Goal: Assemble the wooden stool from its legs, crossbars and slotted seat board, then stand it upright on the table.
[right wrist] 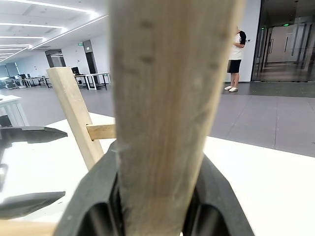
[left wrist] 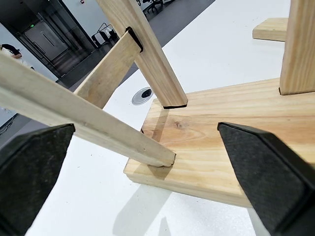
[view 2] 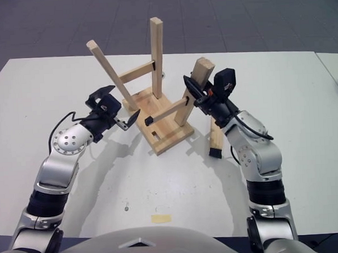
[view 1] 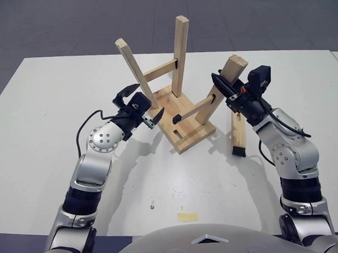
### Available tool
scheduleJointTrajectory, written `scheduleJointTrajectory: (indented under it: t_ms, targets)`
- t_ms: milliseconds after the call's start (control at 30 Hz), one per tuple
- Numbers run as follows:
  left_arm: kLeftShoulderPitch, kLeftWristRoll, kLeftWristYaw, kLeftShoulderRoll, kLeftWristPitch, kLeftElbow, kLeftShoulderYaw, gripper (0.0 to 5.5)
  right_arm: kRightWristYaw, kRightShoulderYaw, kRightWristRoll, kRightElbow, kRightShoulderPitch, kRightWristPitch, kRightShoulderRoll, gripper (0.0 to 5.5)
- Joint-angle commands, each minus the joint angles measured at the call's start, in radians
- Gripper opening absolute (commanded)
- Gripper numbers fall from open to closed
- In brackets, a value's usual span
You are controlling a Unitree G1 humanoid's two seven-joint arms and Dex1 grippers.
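- The seat board (view 1: 186, 138) lies upside down on the table (view 1: 54, 98), towards its far edge, probably so that legs can be pushed into its slots from above.
- A straight leg (view 1: 179, 52) and a slanted leg (view 1: 135, 71) stand in it, joined by a crossbar (view 1: 161, 69).
- The right claw (view 1: 226, 90) is clamped on a third leg (view 1: 234, 65) at the board's right side, likely steadying it.
- The left claw (view 1: 149, 100) gapes wide and empty around the slanted leg's foot.
- A spare leg (view 1: 237, 137) rests just right of the board.
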Motion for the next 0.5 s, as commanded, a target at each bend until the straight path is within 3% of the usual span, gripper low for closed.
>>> scheduleJointTrajectory:
  t_ms: [33, 200, 233, 500]
  targets:
    - [-0.005, 0.013, 0.007, 0.006, 0.0, 0.006, 0.007, 5.4, -0.022, 0.04, -0.075, 0.069, 0.01, 0.077, -0.007, 1.03]
    - [-0.013, 0.027, 0.021, -0.002, -0.009, 0.011, 0.006, 5.4, -0.048, 0.008, -0.017, 0.023, -0.069, 0.11, 0.012, 1.03]
    - [-0.02, 0.036, 0.033, -0.005, -0.01, 0.018, 0.008, 5.4, -0.05, 0.003, -0.009, 0.016, -0.081, 0.117, 0.016, 1.4]
    - [-0.054, 0.055, 0.151, -0.046, -0.01, 0.026, 0.072, 5.4, -0.098, -0.187, 0.258, -0.081, -0.299, 0.184, 0.071, 2.72]
